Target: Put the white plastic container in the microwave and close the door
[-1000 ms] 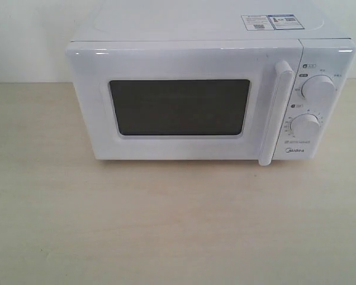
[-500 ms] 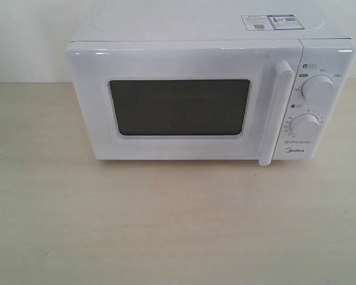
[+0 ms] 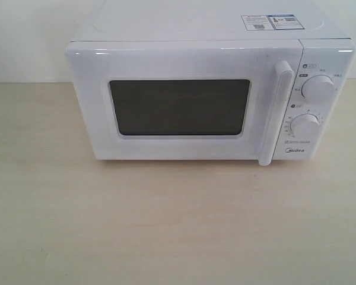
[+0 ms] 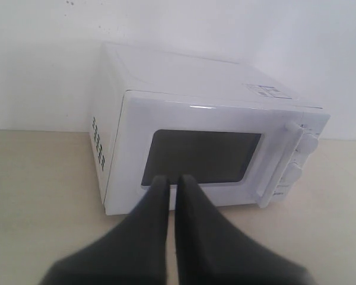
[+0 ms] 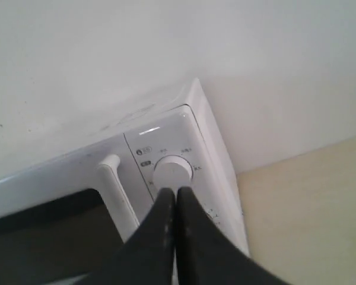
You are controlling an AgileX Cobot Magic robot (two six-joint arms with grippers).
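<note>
Boxy glossy white microwave (image 3: 196, 27) bearing Midea logo (image 3: 294, 151), door (image 3: 178, 59) shut, printed stickers (image 3: 269, 22) on top; pale wood-grain desk (image 3: 166, 225) beneath; left hand (image 4: 172, 178), right hand (image 5: 175, 191) pressed together, empty

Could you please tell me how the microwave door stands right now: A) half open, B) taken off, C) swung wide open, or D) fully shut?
D: the door sits flush with the front of the microwave, its handle right beside the dials.

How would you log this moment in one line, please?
door shut | container not visible | left gripper shut, empty | right gripper shut, empty
</note>
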